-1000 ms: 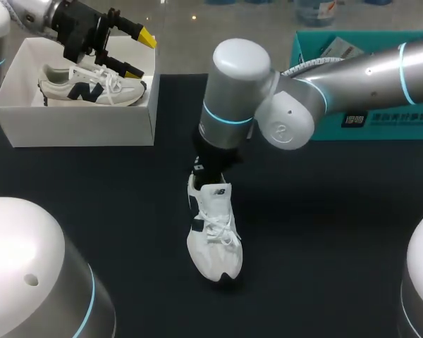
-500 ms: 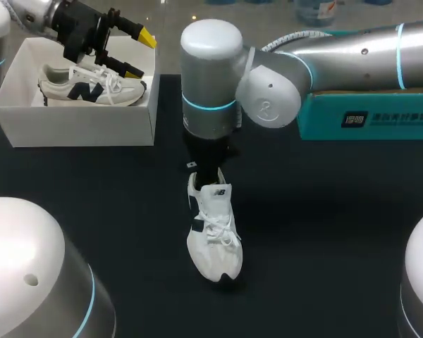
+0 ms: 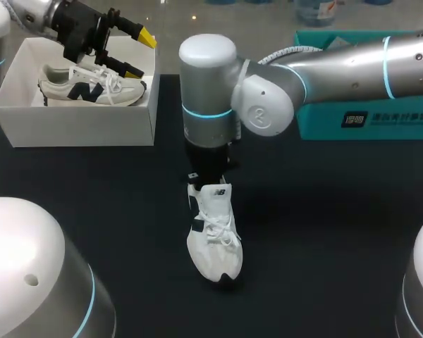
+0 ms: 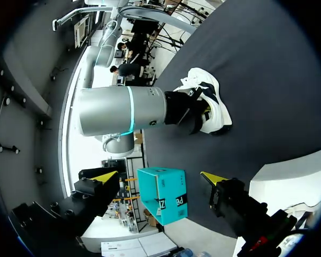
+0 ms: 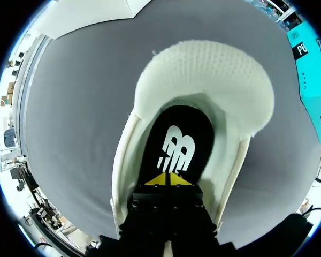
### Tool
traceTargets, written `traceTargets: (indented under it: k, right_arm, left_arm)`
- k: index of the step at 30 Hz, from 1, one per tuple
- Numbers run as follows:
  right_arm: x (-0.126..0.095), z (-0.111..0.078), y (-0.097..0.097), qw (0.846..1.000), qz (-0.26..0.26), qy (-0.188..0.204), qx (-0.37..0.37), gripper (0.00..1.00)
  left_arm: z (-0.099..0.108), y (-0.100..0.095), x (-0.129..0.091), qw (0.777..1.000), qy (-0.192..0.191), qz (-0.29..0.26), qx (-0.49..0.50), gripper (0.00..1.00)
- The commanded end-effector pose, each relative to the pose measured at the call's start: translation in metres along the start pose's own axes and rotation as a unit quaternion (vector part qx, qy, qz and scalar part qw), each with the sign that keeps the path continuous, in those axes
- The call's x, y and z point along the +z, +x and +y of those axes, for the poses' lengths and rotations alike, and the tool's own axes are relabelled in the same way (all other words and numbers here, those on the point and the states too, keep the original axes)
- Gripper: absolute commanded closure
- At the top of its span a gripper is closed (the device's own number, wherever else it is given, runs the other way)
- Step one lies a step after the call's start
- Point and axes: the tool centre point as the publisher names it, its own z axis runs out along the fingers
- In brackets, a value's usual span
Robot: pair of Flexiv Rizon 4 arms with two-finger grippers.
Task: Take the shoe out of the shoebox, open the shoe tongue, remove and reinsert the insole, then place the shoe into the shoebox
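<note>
A white shoe point(image 3: 213, 236) stands on the black table, toe toward the front edge. My right arm comes in from the right, and its wrist point(image 3: 208, 91) hangs over the heel, hiding the gripper in the head view. In the right wrist view the right gripper point(image 5: 167, 179) is shut, its yellow tips together inside the shoe's opening, at the heel end of the black insole point(image 5: 176, 142). I cannot tell whether it pinches the insole. The tongue point(image 5: 203, 80) is in its place. My left gripper point(image 3: 141, 55) is open above the white shoebox point(image 3: 77, 123), which holds a second shoe point(image 3: 92, 88).
A teal box point(image 3: 366, 116) stands at the back right, behind my right arm. In the left wrist view the open left gripper point(image 4: 159, 176) looks across the table at the shoe point(image 4: 211, 101), my right arm point(image 4: 123, 110) and the teal box point(image 4: 163, 195).
My right arm's wrist has swung left over the shoe's heel. The shoe and my left arm have stayed put.
</note>
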Motion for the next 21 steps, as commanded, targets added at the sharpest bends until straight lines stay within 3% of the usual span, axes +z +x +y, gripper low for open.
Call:
traceTargets:
  k: [1,8,14,21]
  right_arm:
    - [-0.008,0.002,0.004,1.0,-0.017,0.018,0.009,1.0]
    - [-0.046,-0.009,0.006,0.996,0.024,0.082,0.017,1.0]
    - [-0.052,-0.019,0.006,0.993,0.043,0.103,0.027,1.0]
    - [-0.05,-0.028,0.004,0.99,0.028,0.131,0.034,1.0]
  left_arm:
    - [0.0,0.0,0.0,1.0,0.0,0.002,0.0,0.0]
    - [0.0,0.0,0.0,1.0,0.0,0.002,0.0,0.0]
    - [0.0,0.0,0.0,1.0,0.0,0.002,0.0,0.0]
    - [0.0,0.0,0.0,1.0,0.0,0.002,0.0,0.0]
